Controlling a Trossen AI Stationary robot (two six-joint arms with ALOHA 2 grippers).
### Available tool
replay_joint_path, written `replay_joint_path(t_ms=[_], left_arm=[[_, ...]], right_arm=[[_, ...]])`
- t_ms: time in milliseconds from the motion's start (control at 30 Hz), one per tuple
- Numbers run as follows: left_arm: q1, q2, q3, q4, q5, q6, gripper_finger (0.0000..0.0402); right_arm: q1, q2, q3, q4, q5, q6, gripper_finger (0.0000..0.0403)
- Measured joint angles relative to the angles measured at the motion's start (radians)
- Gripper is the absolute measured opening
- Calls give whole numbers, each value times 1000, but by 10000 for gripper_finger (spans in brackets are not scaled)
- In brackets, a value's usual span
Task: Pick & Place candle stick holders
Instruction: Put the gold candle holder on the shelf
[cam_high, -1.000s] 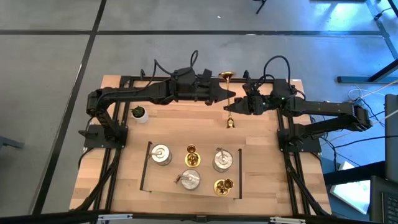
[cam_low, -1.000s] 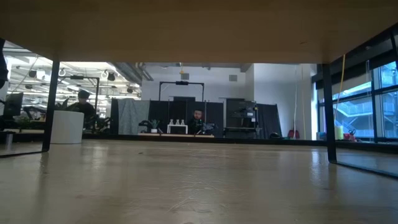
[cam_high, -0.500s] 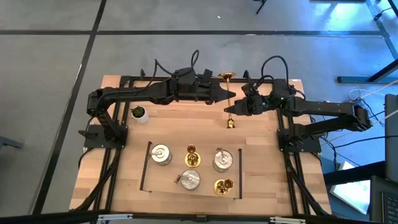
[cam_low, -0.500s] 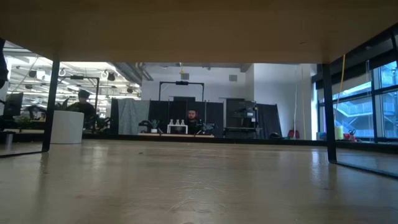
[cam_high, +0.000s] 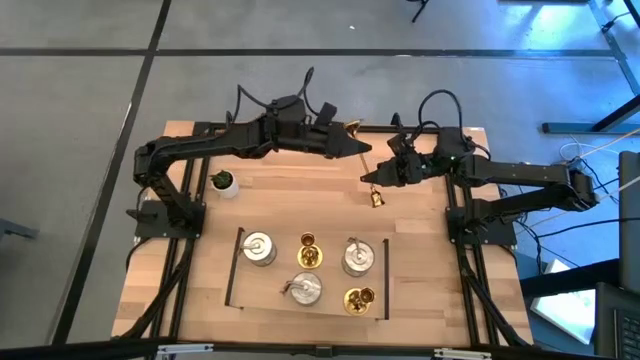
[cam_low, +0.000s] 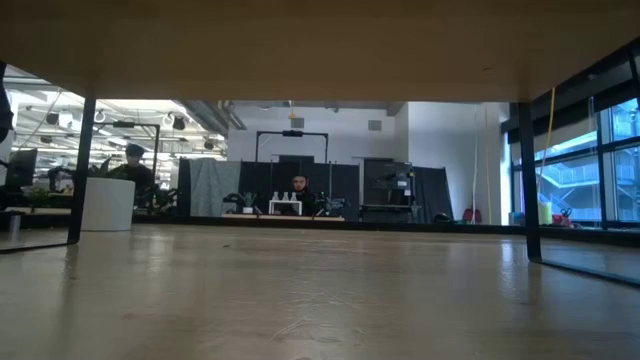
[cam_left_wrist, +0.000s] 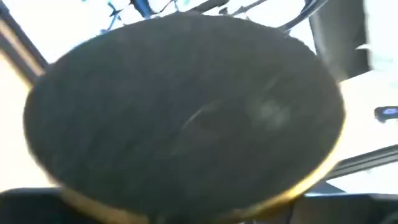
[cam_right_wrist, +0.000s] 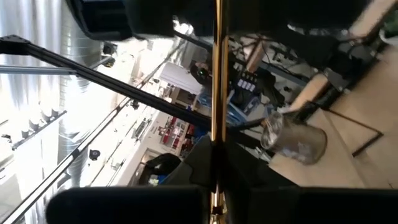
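Note:
One gold candle stick holder (cam_high: 366, 165) is up in the air over the table's far middle. Its round base (cam_high: 352, 128) points to the far edge and its cup end (cam_high: 377, 199) to the near edge. My right gripper (cam_high: 376, 176) is shut on its stem. My left gripper (cam_high: 351, 144) is at the base end, and the base's dark underside (cam_left_wrist: 186, 118) fills the left wrist view. I cannot tell if it touches. Three silver-grey holders (cam_high: 258, 248) and two gold ones (cam_high: 308, 251) stand on their bases near the front. My right gripper pinches the gold holder's slim stem (cam_right_wrist: 217, 134) between its two fingers, near the cup end. The fingers come level from the table's right side and lie across the stem. The holder is lifted clear of the table and slants, its base end toward the far left.
The five holders stand on a low wooden shelf with thin black legs. A small potted plant (cam_high: 222, 182) is on the table's left side. The low view shows the shelf's underside and legs, the plant's white pot, bare tabletop (cam_low: 320, 300) and the room beyond.
My left gripper has drawn back toward the table's left and far edges. The held gold holder has tipped: its base end has swung left, its cup end slightly right. It stays clear of the table.

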Motion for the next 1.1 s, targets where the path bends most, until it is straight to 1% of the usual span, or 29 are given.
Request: replay_joint_path(t_ms=[67, 200, 367, 467, 533, 633, 767, 833, 900, 1000, 1100], left_arm=[[10, -11, 0, -50, 27, -1, 151], [17, -15, 3, -94, 60, 9, 195], [23, -15, 3, -133, 124, 8, 233], [25, -15, 3, -195, 183, 20, 246], [26, -15, 3, -261, 201, 42, 249], [26, -18, 3, -371, 245, 112, 250], [25, -52, 3, -521, 251, 221, 251], [25, -73, 3, -585, 213, 283, 247], [25, -98, 3, -637, 148, 374, 240], [-1, -143, 3, -684, -34, 570, 224], [-61, -174, 3, -703, -255, 858, 203]], right_arm=[[0, 3, -2, -7, -1, 8, 15], [-1, 2, -3, -20, -5, 24, 15], [-5, 2, -4, -25, -1, 27, 15], [-5, 2, -4, -21, 0, 39, 15], [-5, 2, -4, -19, 0, 47, 15], [-5, 2, -4, -18, -6, 68, 15], [-5, 2, -4, -35, -36, 137, 15], [-5, 2, -4, -44, -44, 167, 15], [-5, 2, -4, -47, -45, 199, 15], [-16, 1, -4, -38, -45, 245, 15], [-30, 1, -4, -4, -33, 313, 15]])
